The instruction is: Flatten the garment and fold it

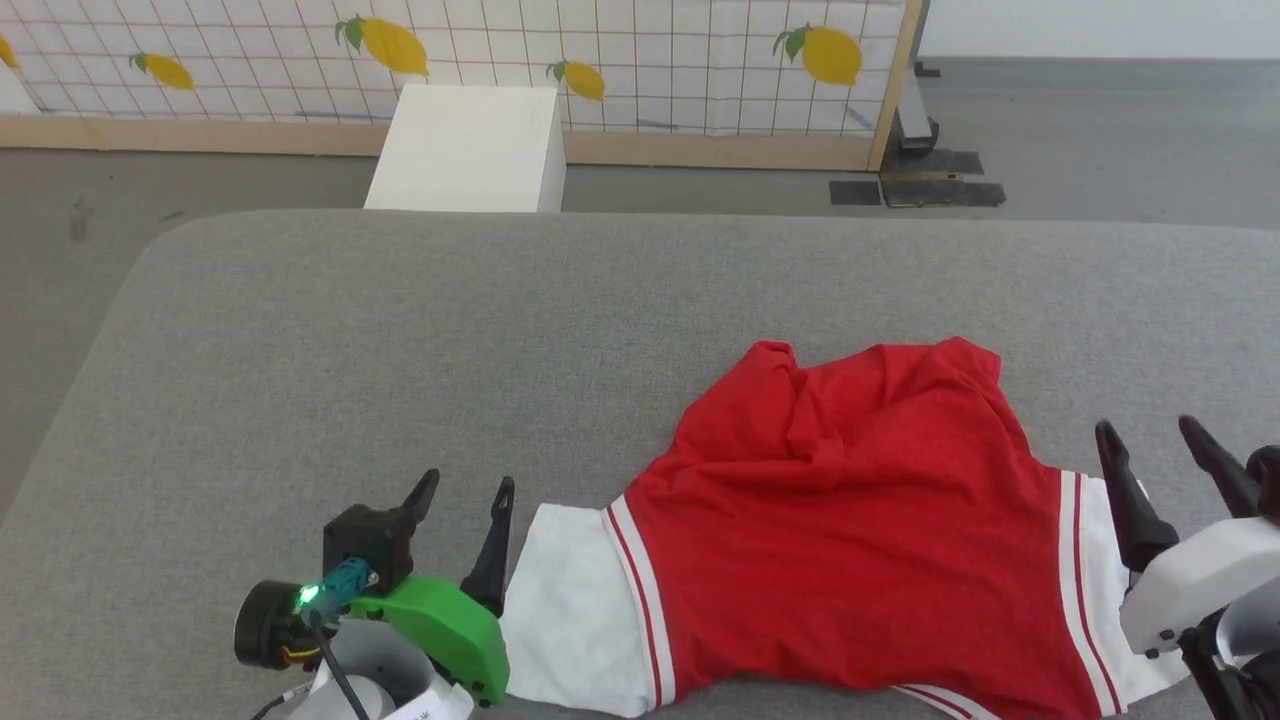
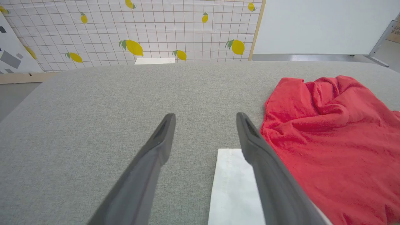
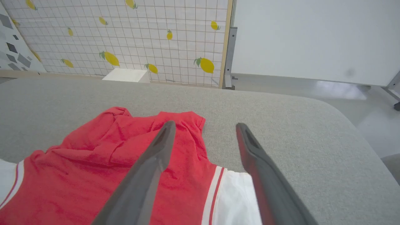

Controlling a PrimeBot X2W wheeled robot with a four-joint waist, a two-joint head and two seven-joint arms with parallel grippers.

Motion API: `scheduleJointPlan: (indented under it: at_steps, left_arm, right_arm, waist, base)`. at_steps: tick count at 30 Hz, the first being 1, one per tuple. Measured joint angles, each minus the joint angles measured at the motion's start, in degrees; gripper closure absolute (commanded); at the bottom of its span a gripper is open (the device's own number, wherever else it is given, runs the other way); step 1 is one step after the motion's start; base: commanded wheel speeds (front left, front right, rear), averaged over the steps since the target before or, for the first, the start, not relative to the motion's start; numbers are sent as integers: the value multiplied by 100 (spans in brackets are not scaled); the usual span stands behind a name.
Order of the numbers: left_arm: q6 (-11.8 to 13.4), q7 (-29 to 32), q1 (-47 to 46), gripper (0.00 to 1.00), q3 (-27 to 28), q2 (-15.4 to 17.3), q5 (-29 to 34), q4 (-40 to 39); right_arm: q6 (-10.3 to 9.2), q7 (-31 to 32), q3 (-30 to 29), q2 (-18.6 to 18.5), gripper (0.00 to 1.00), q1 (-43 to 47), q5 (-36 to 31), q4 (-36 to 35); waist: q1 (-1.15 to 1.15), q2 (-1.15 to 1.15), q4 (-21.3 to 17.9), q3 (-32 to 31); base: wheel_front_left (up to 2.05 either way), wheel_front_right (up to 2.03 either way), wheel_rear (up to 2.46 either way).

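Note:
The garment (image 1: 850,530) is a red jersey with white sleeves and red-white striped trim, lying rumpled on the grey table (image 1: 400,330) at the near right. Its far part is bunched in folds. One white sleeve (image 1: 570,610) spreads to the left, the other white sleeve (image 1: 1110,560) to the right. My left gripper (image 1: 468,490) stands open beside the left sleeve's edge, holding nothing. My right gripper (image 1: 1150,430) stands open over the right sleeve, fingers apart and empty. In the left wrist view the garment (image 2: 328,140) lies right of my open left gripper (image 2: 204,117). In the right wrist view my right gripper (image 3: 203,125) stands open over the garment (image 3: 103,175).
A white box (image 1: 470,145) stands on the floor beyond the table's far edge. Behind it runs a lemon-print gridded screen (image 1: 640,50) with a wooden frame. The table's left and far parts are bare grey fabric.

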Motion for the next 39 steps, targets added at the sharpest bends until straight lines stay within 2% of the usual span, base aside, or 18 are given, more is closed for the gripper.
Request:
scheduleJointPlan:
  at_steps: [3, 7, 10, 13, 20, 23, 28, 31, 39]
  left_arm:
    - [2, 1, 3, 0, 13, 46, -4, -49]
    - [-3, 47, 8, 0, -15, 171, 2, -229]
    - [-67, 324, 16, 0, -88, 385, -15, -421]
    - [-136, 866, 23, 0, -178, 590, -103, -599]
    - [-110, 2767, 32, 0, -736, 1132, -221, -931]
    - [-54, 3411, 29, 0, -877, 1206, -375, -1132]
    - [21, 4081, -2, 0, -1047, 1312, -430, -1131]
    - [147, 4118, -93, 0, -1001, 1262, -432, -1056]
    - [144, 4197, -300, 0, -872, 1034, -597, -776]
  right_arm:
    - [0, -363, 264, -248, 0, 123, 108, -156]
    - [0, -616, 489, -376, 0, 376, 124, -276]
    - [0, -709, 502, -378, 0, 548, 116, -331]
    - [0, -715, 453, -319, 0, 656, 105, -345]
    - [0, -705, 343, -114, 0, 686, -31, -344]
    - [0, -679, 327, -76, 0, 685, -40, -334]
    - [0, -635, 330, -57, 0, 660, -64, -332]
    - [0, -627, 338, -53, 0, 654, -69, -337]
    - [0, -598, 325, -49, 0, 645, -133, -342]
  waist:
    - [0, 0, 10, -9]
    - [0, 0, 19, 49]
    - [0, 0, 29, 118]
    - [0, 0, 38, 194]
    - [0, 0, 34, 341]
    - [0, 0, 31, 382]
    - [0, 0, 16, 480]
    - [0, 0, -5, 558]
    - [0, 0, -86, 813]
  base:
    - [0, 0, 0]
    - [0, 0, 0]
    - [0, 0, 0]
    - [0, 0, 0]
    - [0, 0, 0]
    - [0, 0, 0]
    - [0, 0, 0]
    - [0, 0, 0]
    - [0, 0, 0]
